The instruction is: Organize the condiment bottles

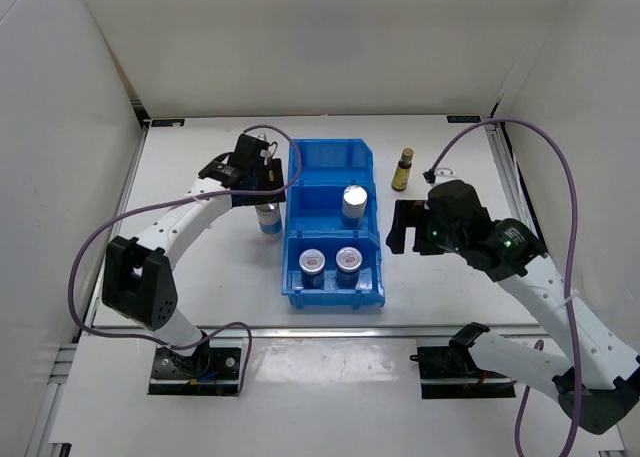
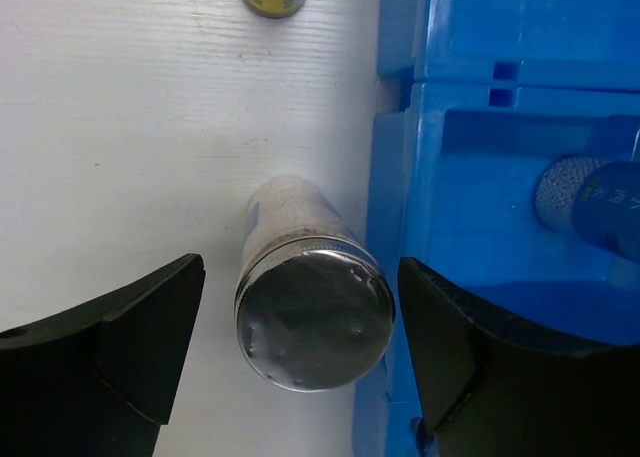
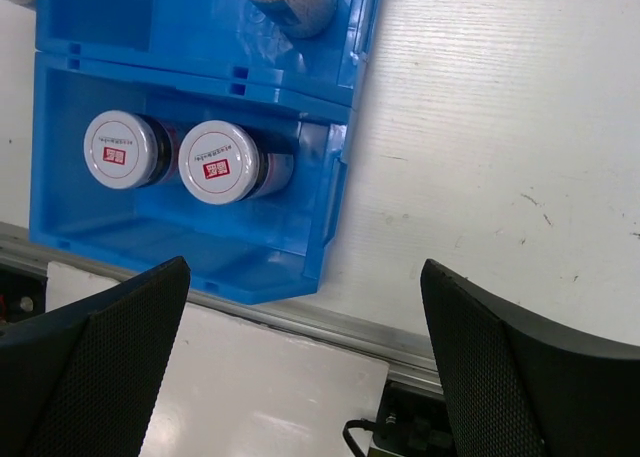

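The white-blue cylinder [image 2: 312,322] stood upright between the spread fingers of the left gripper [image 2: 300,277], blue bin [image 2: 470,157] at its three o'clock. The right gripper [image 3: 305,267] gaped empty, farther off.

Blue bin [image 1: 331,165] — three compartments — on white table [image 1: 205,272].

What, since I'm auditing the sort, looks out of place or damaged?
Three bottles stand outside the bin: a cylinder left of it, its silver top dimpled, a yellow-labelled bottle also left of it, and a brown bottle right of it.
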